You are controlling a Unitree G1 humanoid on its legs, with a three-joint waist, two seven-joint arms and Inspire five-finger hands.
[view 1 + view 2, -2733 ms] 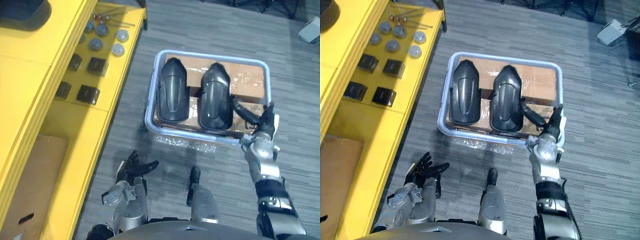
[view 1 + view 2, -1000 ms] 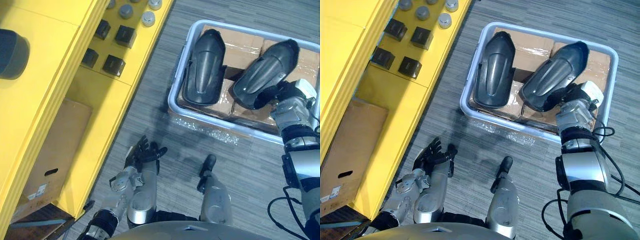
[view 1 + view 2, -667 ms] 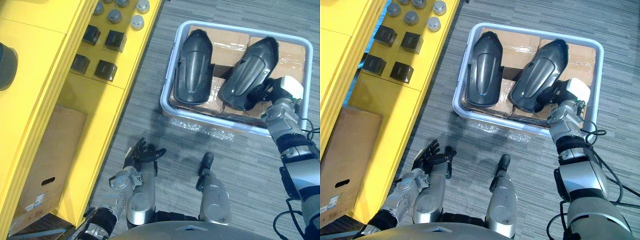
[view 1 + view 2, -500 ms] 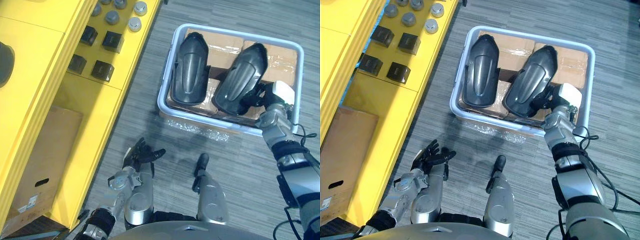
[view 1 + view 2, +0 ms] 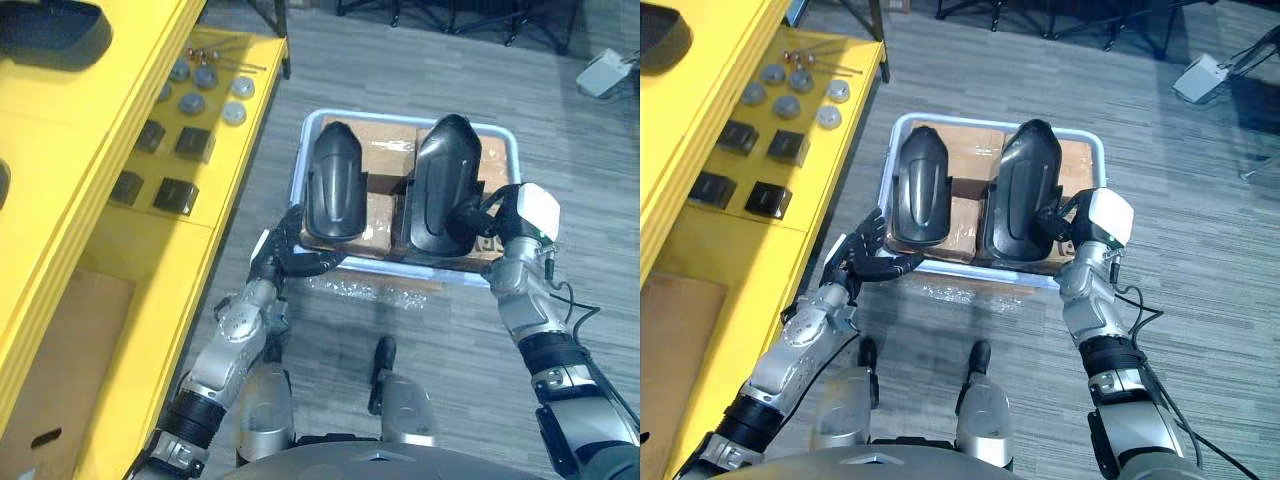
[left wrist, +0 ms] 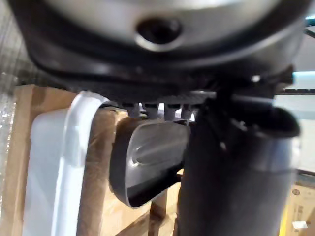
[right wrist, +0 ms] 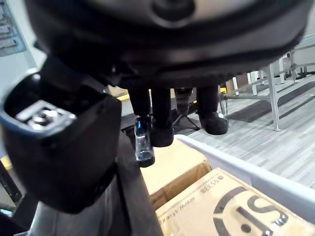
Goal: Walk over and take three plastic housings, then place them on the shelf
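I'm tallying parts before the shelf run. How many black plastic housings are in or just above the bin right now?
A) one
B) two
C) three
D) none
B: a left housing lies on the cardboard boxes in the bin, with the right hand lifting the right housing off them.

A pale blue crate (image 5: 298,187) sits on a cardboard box, cardboard boxes (image 5: 384,215) inside, crinkled clear plastic (image 5: 370,292) at its near edge. To its left lie black blocks (image 5: 175,192) and grey round caps (image 5: 190,103).
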